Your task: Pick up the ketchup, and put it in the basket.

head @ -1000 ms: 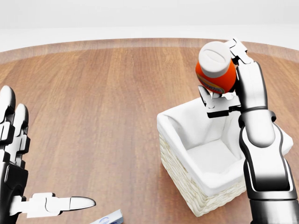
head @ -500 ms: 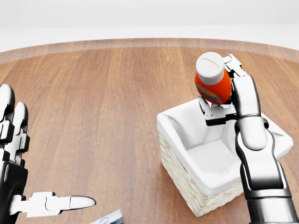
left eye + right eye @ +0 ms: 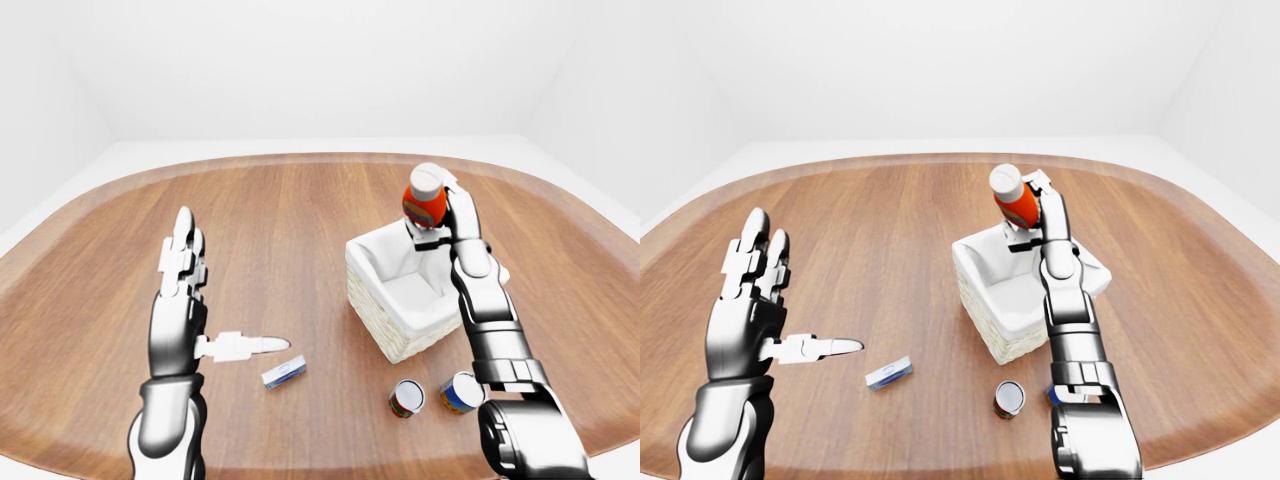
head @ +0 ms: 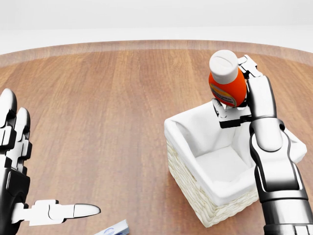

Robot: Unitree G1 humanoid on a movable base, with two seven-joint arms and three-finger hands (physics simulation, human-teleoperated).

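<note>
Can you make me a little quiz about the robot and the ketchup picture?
1. True or false: the ketchup already lies inside the basket.
2. Which robot hand holds the ketchup: A) left robot hand, B) right robot hand?
3. Fill in: in the left-eye view, two ____ stand on the table below the basket.

Key: 1 false, it is held above the basket's far edge. 2 B. 3 cans.
</note>
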